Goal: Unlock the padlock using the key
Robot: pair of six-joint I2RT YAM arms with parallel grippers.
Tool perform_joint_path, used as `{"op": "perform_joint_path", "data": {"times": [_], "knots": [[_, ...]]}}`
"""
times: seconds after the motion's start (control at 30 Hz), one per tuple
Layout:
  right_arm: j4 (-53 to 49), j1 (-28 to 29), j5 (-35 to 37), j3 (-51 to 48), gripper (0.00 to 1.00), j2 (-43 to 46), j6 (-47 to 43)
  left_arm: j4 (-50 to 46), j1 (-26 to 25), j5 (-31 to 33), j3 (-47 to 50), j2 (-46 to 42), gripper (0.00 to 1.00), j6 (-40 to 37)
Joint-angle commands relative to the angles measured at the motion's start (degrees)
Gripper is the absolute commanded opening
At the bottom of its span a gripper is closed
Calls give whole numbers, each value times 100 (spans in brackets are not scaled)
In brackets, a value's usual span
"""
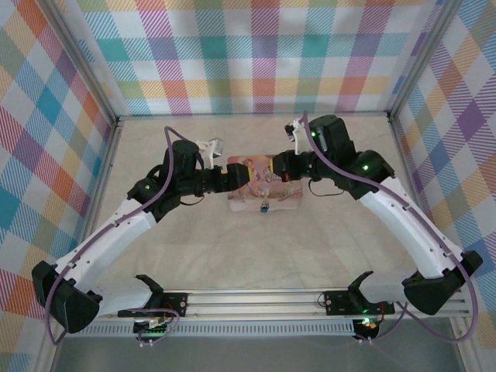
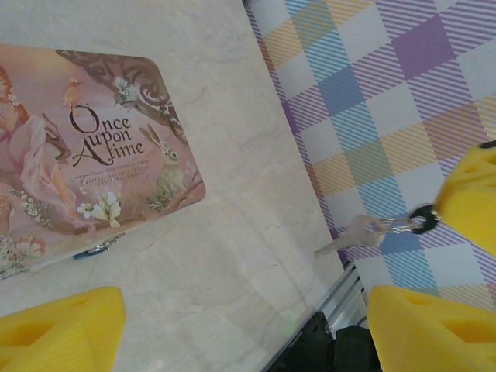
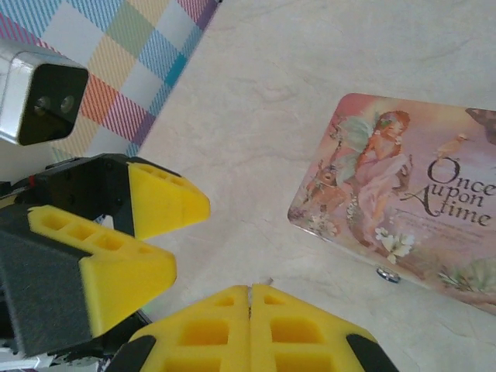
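The right gripper (image 3: 249,301) clamps the ring (image 2: 399,225) of the thin brownish metal key (image 2: 353,234), the left gripper (image 2: 246,304) gapes empty; steady the dangling key before nearing the tiny bluish-silver padlock (image 3: 387,273).

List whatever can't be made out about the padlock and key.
Left wrist view: padlock mostly behind the tin's edge; keyhole unseen.
Right wrist view: key nearly all behind the shut right hand.
Top view: padlock too small to tell locked or open.

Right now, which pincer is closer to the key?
Right. The right pincer is shut on the ring, and the key dangles from it. The left pincer is open, close beside the key but not touching it.
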State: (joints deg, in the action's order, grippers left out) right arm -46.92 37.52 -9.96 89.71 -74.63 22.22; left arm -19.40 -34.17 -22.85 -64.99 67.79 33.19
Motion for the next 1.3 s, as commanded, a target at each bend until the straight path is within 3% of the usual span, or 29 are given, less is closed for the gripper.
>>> {"op": "perform_joint_path", "data": {"times": [0.0,0.6,0.87,1.1,1.27], "knots": [[-970,10,187,496,0,-81,-259,723,77,-49,206,-143,82,-32],[-1429,2,-183,1683,0,-666,-166,3655,174,-1600,881,64,89,999],[-1353,-34,-749,2020,0,-858,-67,4297,165,-2183,733,285,100,1257],[-1019,-121,-1435,2035,0,-902,76,4619,72,-2497,569,419,100,1392],[-929,-232,-1628,2036,0,-1000,125,4770,-44,-2636,555,389,91,1452]]}}
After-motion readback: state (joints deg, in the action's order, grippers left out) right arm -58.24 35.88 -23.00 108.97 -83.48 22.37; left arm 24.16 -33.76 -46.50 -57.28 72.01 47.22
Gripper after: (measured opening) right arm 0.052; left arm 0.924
